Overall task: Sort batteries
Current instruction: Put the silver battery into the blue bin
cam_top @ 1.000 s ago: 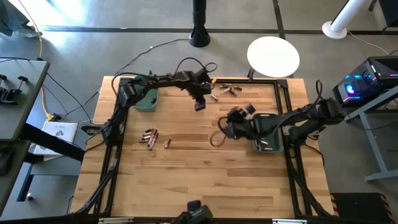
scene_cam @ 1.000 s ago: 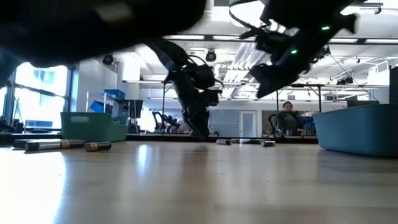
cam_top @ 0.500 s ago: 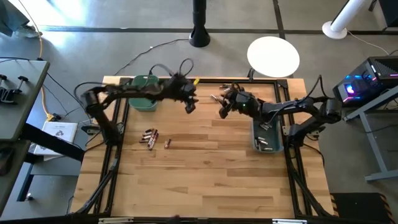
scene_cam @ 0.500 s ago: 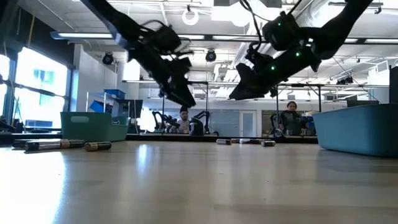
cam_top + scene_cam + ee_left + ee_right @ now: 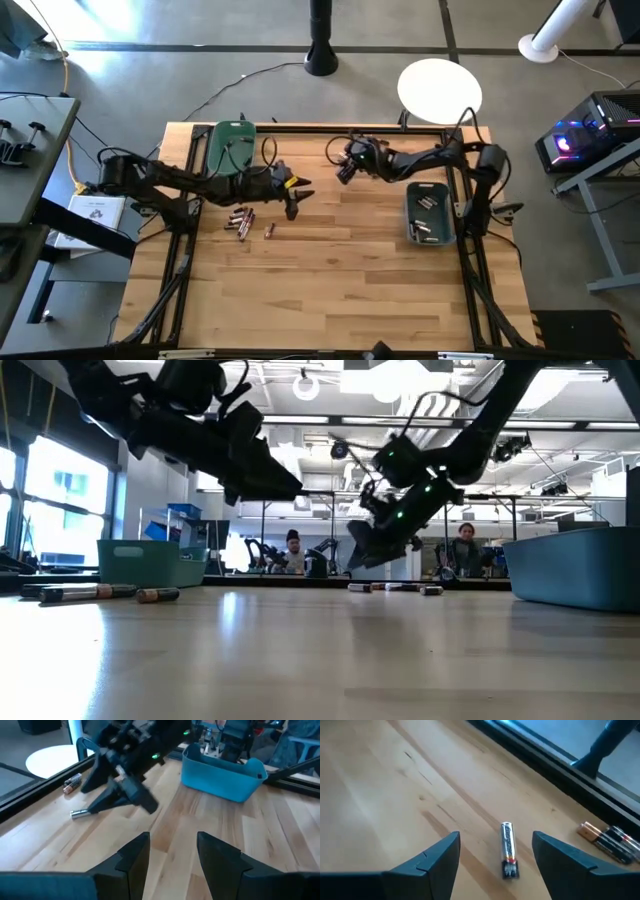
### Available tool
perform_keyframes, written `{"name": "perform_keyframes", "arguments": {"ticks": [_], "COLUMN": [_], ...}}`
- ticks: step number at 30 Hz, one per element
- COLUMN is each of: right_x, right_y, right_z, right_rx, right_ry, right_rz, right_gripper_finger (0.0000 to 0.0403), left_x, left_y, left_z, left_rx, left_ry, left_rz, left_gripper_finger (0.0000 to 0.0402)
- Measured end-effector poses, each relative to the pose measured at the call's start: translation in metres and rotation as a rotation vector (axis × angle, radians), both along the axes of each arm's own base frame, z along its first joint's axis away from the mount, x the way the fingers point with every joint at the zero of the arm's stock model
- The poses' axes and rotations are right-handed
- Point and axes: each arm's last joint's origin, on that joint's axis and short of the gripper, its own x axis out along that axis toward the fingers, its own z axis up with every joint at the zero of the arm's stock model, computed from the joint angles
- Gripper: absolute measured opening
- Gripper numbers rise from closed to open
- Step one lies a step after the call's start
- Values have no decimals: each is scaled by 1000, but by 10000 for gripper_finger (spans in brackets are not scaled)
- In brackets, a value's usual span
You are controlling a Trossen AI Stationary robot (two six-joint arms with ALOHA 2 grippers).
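A silvery battery [image 5: 507, 849] lies alone on the wooden table, and my right gripper [image 5: 495, 836] hovers open over it near the table's far edge [image 5: 343, 168], its fingers on either side and apart from it. The same battery shows in the left wrist view [image 5: 81, 813]. A few copper-and-dark batteries [image 5: 609, 839] lie by the far rail. More batteries [image 5: 241, 219] lie at the table's left, one [image 5: 269, 230] apart. My left gripper [image 5: 295, 198] is open and empty, above the table just right of that group.
A green bin [image 5: 231, 147] stands at the far left and a blue-grey bin [image 5: 429, 213] holding some batteries at the right. A black rail frames the table. People sit in the room behind [image 5: 463, 545]. Bare wood fills the middle and near half.
My right gripper has gone from beside the blue-grey bin toward the far edge and a little left, down over the single silvery battery. My left gripper has swung from the far middle toward the left and near, to beside the left battery group. Both stay open.
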Motion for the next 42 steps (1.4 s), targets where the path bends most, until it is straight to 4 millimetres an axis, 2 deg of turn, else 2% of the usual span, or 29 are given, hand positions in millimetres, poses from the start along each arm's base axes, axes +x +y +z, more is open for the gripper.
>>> {"name": "perform_keyframes", "arguments": {"ticks": [4,8,13,17,21,24,26,29,32,37,39,42], "right_x": [3,-1,-12,-14,-14,-11,-9,-6,-3,-6,-16,-42], "right_y": [-13,-23,-32,-35,-35,-30,-25,-12,10,75,102,145], "right_z": [-5,-12,-16,-16,-16,-17,-16,-14,-8,25,45,76], "right_rx": [7,86,147,126,112,115,114,100,69,-13,-50,-61], "right_ry": [83,136,157,177,194,200,216,262,342,480,515,528], "right_rz": [8,29,61,86,135,218,263,243,244,289,272,246], "right_gripper_finger": [243,240,212,163,92,35,18,24,22,16,16,16], "left_x": [-1,-1,-1,0,1,2,2,0,-2,-4,-5,-5], "left_y": [0,1,1,-2,-10,-17,-21,-25,-28,-30,-29,-29], "left_z": [-1,-1,-1,-1,0,-1,-1,-3,-7,-12,-13,-13], "left_rx": [-5,-14,-32,-55,-58,-52,-46,-36,-30,-19,-8,-1], "left_ry": [0,-4,-10,-16,-16,-14,-14,-5,20,71,78,82], "left_rz": [14,42,61,60,31,18,19,30,36,55,71,78], "left_gripper_finger": [158,158,158,158,158,158,158,158,158,158,158,158]}}
